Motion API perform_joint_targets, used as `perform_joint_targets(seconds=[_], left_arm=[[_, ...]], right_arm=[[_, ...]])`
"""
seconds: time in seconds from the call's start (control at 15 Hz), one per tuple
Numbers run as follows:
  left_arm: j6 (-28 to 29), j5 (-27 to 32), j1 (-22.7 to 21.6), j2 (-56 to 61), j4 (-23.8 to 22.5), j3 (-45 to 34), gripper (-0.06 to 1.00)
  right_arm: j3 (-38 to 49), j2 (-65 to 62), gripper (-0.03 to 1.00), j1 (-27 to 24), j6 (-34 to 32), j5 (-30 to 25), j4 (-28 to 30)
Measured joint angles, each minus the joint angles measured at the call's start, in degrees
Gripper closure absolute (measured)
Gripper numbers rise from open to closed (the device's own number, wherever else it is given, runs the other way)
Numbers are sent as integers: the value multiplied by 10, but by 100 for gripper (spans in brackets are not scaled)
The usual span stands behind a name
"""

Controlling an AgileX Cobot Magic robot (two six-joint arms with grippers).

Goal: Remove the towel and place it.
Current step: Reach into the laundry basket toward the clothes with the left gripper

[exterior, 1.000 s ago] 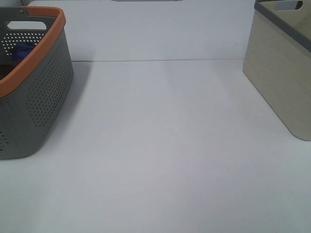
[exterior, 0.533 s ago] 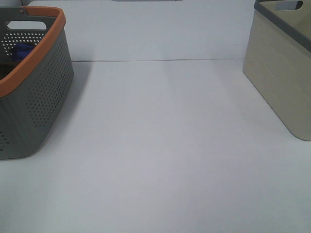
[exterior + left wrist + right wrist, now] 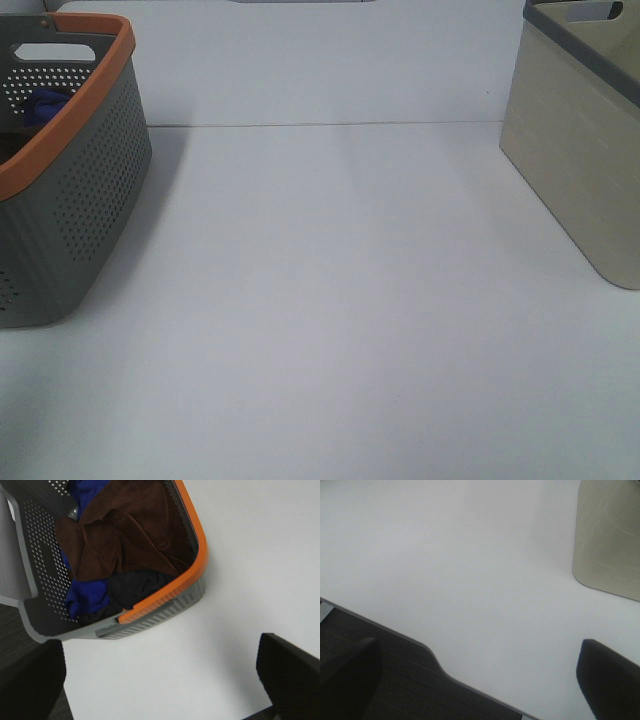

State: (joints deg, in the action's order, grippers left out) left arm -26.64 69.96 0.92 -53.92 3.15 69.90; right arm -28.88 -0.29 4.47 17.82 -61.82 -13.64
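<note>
The maroon towel (image 3: 125, 527) lies crumpled on top of other cloths inside the grey basket with an orange rim (image 3: 192, 577). That basket (image 3: 95, 190) stands at the table's left edge in the exterior view, where only a bit of the towel shows. My left gripper (image 3: 160, 680) is open and empty, above the table beside the basket's near wall. My right gripper (image 3: 480, 677) is open and empty over the table's front edge. Neither gripper shows in the exterior view.
A blue cloth (image 3: 85, 597) and a dark cloth (image 3: 137, 587) lie under the towel; the blue cloth (image 3: 45, 103) shows in the exterior view too. A beige bin with a grey rim (image 3: 580, 150) stands at the right, also in the right wrist view (image 3: 607, 535). White table (image 3: 340, 300).
</note>
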Motion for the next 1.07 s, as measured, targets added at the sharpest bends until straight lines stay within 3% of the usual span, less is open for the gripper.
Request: perform_joint_targets(seconds=[0.2, 0.27, 0.33, 0.53, 0.73, 0.93, 1.07], left_arm=[[-25, 1, 0, -98, -34, 76, -5], [-81, 0, 0, -183, -58, 140, -5], [-100, 0, 0, -201, -61, 152, -5], [-260, -11, 0, -324, -68, 222, -5], [-375, -77, -2, -426, -83, 238, -5], [-412, -171, -10, -504, -97, 238, -5], [-415, -197, -17, -531, -97, 238, -4]], right_arm=[[0, 0, 2, 0, 0, 0, 0], [0, 0, 2, 0, 0, 0, 0], [0, 0, 2, 0, 0, 0, 0], [0, 0, 2, 0, 0, 0, 0], [0, 0, 2, 0, 0, 0, 0], [0, 0, 2, 0, 0, 0, 0], [0, 0, 2, 0, 0, 0, 0]])
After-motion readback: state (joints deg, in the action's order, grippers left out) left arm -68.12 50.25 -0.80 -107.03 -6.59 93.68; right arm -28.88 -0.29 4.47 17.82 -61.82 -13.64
